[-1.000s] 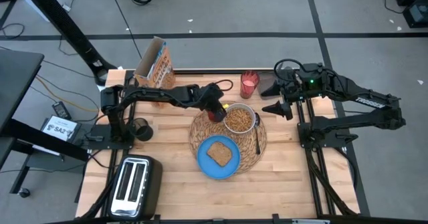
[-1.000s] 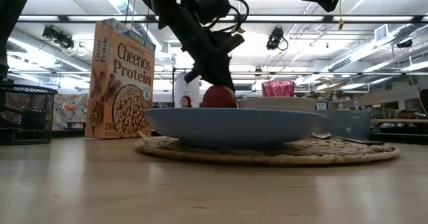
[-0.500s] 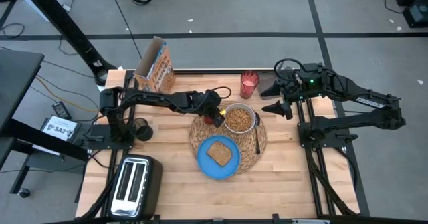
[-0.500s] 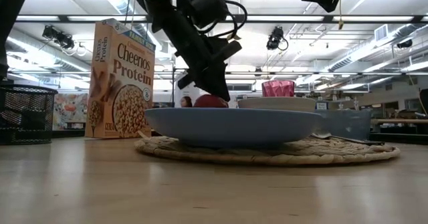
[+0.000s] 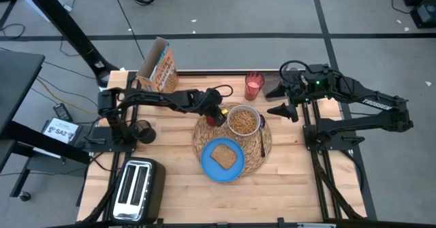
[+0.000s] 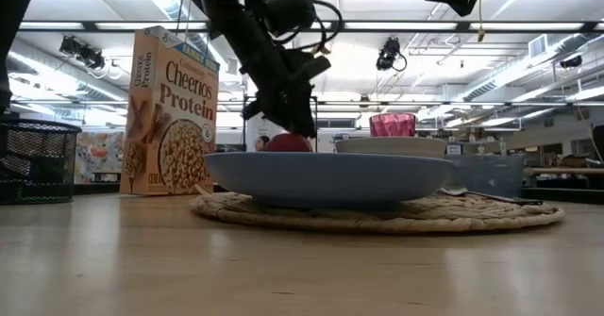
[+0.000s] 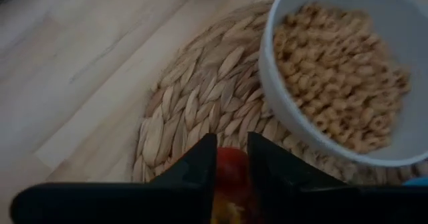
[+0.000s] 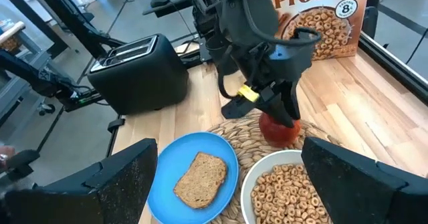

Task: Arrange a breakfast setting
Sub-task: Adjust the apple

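Left arm: reaching across the table, its left gripper [image 5: 215, 114] hanging over the round red apple [image 8: 279, 131].
Left claw: fingers straddling the apple; whether they are pinching it or standing clear, cannot tell.
Apple: sitting on the round woven straw placemat [image 5: 201, 137] at its 10 o'clock edge, beside the small white bowl [image 5: 244, 122].
Right arm: waiting at the table's 2 o'clock, right gripper [image 5: 285, 109] spread apart.
Hidden: the blue plate [image 6: 330, 177] is blocking the apple's lower half in the low view.

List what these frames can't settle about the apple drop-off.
- Apple: its underside is hidden by the blue plate in the low view, so contact with the placemat is unclear.
- Left gripper: fingers straddle the apple; grip or release can't be told.
- Spoon: too small for detail from above.
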